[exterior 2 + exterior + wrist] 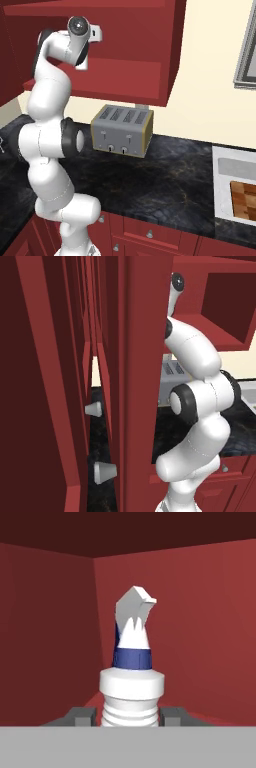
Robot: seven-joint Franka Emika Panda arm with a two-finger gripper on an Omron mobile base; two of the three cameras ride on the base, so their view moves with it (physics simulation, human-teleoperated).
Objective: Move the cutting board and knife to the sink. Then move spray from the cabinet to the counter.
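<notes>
Spray upright between end effector fingers, gripped inside cabinet, arm raised

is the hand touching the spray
Touching. In the hand view the two fingers sit close on either side of the spray, on its ribbed lower body, with a narrow gap showing at the left finger, inside the cabinet.

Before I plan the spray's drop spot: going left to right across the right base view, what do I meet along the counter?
Robot arm → toaster → bare counter → sink with the cutting board in it.
</notes>
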